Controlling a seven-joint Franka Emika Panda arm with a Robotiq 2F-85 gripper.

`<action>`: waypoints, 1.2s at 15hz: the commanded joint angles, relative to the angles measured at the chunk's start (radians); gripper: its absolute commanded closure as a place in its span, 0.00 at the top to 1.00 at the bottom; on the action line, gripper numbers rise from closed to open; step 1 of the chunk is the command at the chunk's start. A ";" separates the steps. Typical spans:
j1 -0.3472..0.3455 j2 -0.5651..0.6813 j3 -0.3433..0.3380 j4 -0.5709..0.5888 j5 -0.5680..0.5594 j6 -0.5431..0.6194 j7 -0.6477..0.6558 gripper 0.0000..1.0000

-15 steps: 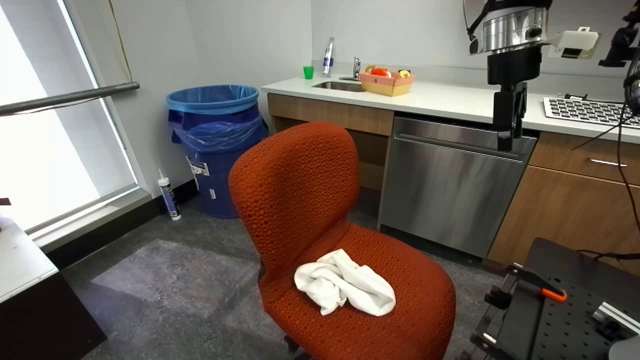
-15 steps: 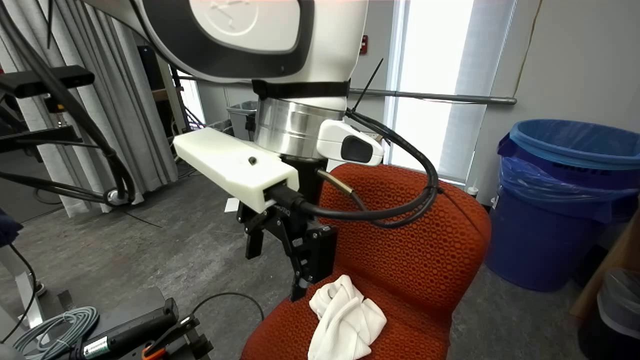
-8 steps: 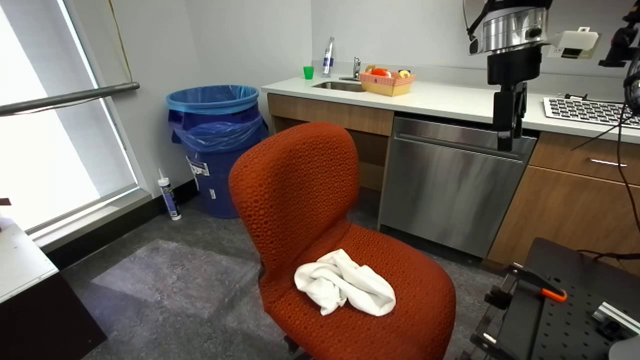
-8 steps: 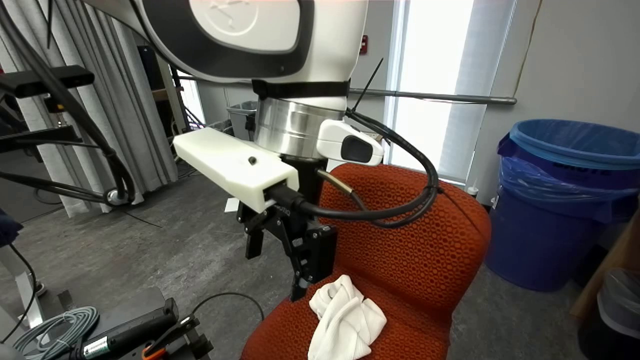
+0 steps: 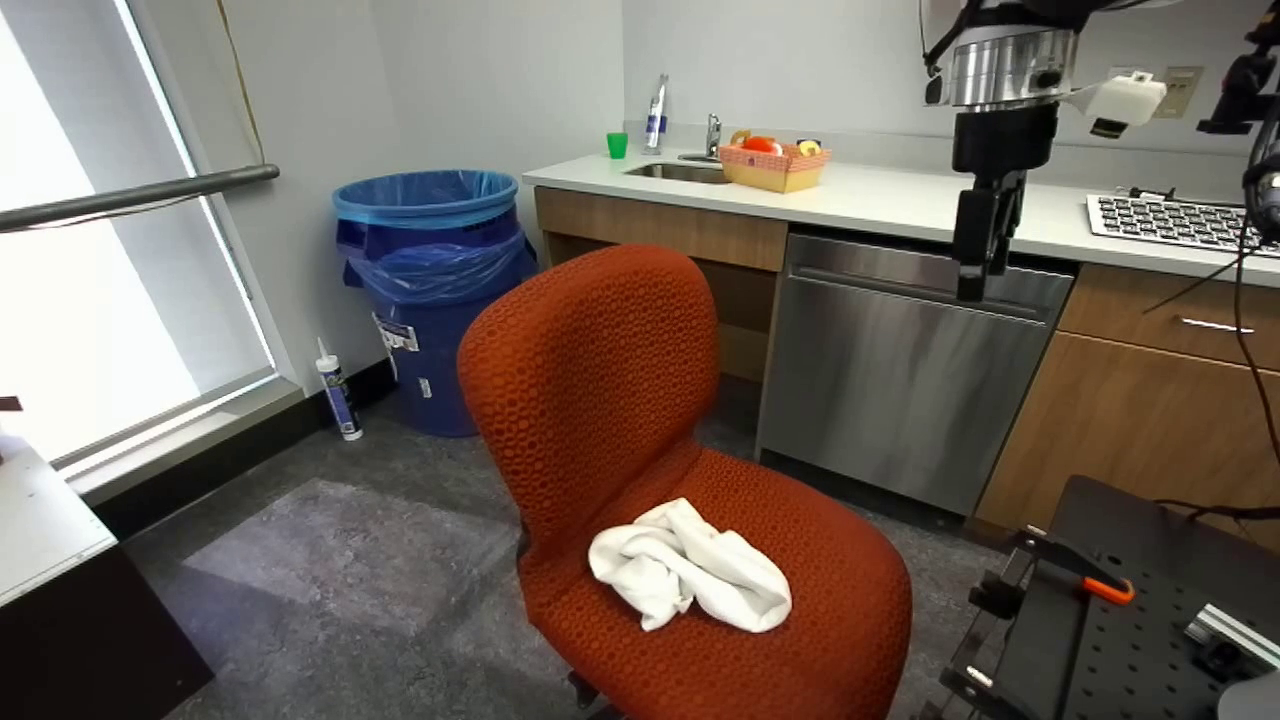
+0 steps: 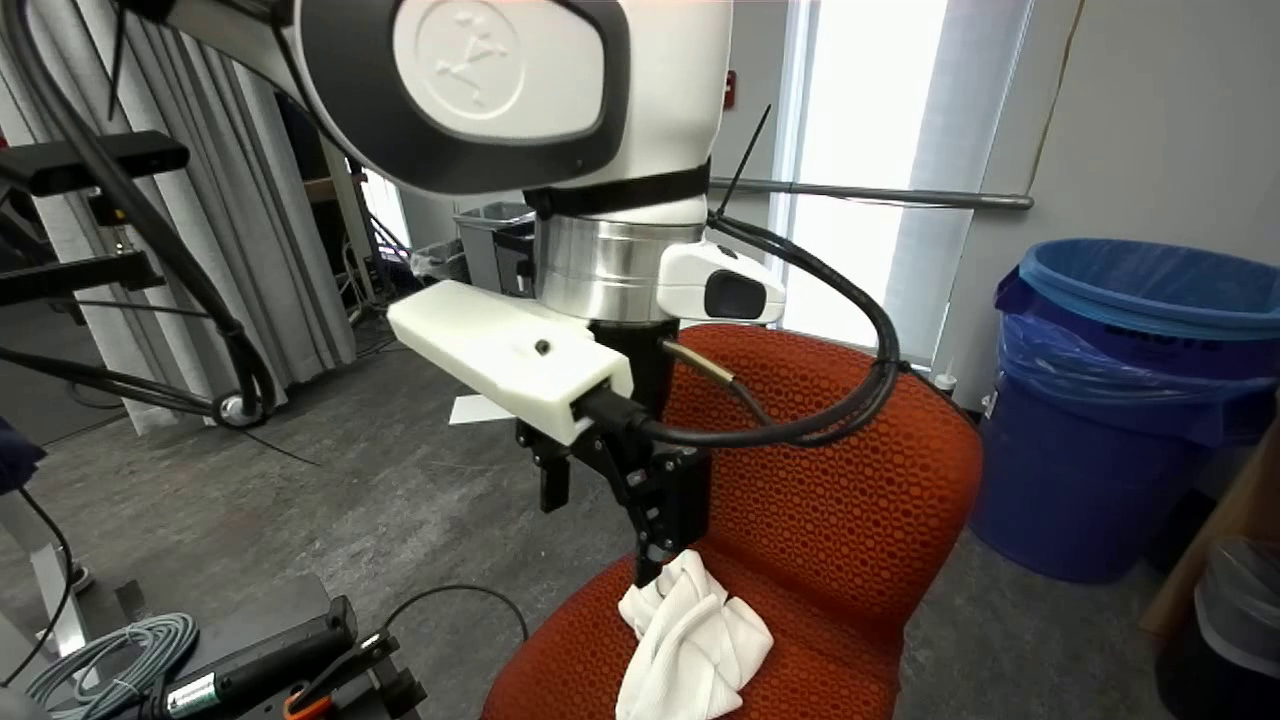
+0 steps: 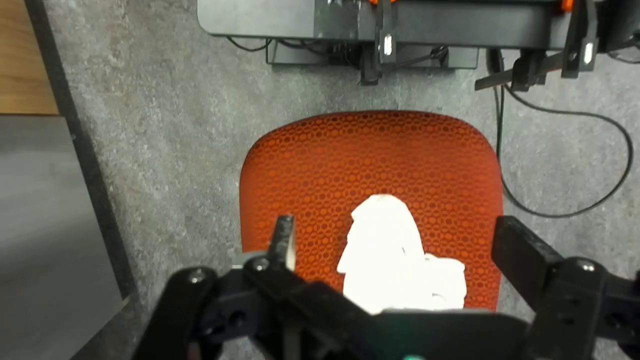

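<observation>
My gripper is open and empty, its two black fingers wide apart in the wrist view. Between and beyond them lies a crumpled white cloth, overexposed there, its near end hidden by the gripper body. The cloth rests on the seat of an orange-red patterned chair. In an exterior view the gripper hangs well above the seat, up and to the right of the cloth. In an exterior view one fingertip overlaps the edge of the cloth, with the gripper nearer the camera. It touches nothing.
The chair back stands upright beside the cloth. A black perforated cart with an orange-handled tool stands near the seat front. A blue bin, a counter with a basket and a dishwasher stand behind.
In the last half second the arm and gripper have moved, leftward in one exterior picture and rightward in the other, closer to the cloth, tilting slightly. The cloth and chair have not moved.
</observation>
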 commanded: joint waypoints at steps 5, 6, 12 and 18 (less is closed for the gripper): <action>0.061 0.220 0.026 -0.016 0.090 0.462 -0.022 1.00; 0.070 0.263 0.035 -0.007 0.103 0.512 -0.020 1.00; 0.087 0.595 0.125 0.132 0.120 0.715 0.044 1.00; 0.113 0.898 0.146 0.344 0.045 0.754 0.145 1.00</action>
